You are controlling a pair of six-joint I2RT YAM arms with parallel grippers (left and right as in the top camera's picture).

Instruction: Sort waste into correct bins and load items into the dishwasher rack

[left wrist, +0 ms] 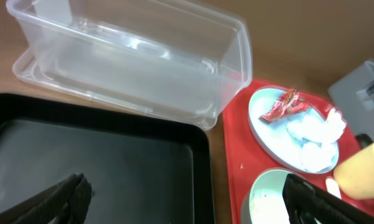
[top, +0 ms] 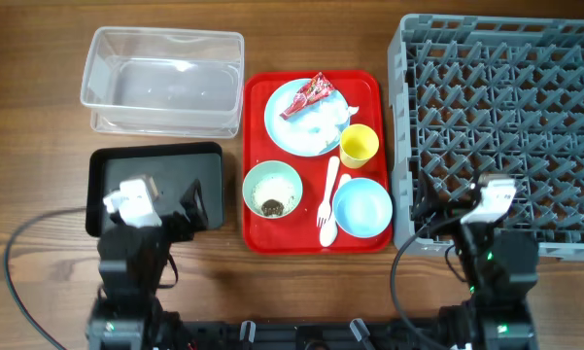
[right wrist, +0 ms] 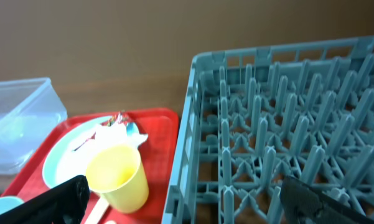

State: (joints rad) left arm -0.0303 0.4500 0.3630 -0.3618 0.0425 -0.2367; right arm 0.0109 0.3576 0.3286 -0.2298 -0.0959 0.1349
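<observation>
Yellow cup [right wrist: 117, 175] upright on red tray [right wrist: 167, 124], near grey rack [right wrist: 280, 118]; right claw [right wrist: 183, 190] spread wide.

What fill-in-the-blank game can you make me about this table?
1. The red wrapper lies on the blue ____.
2. The cup is coloured ____.
3. The fork lies on the ____ tray.
4. The crumbs sit in the ____ bowl.

Missing words: plate, yellow, red, green.
</observation>
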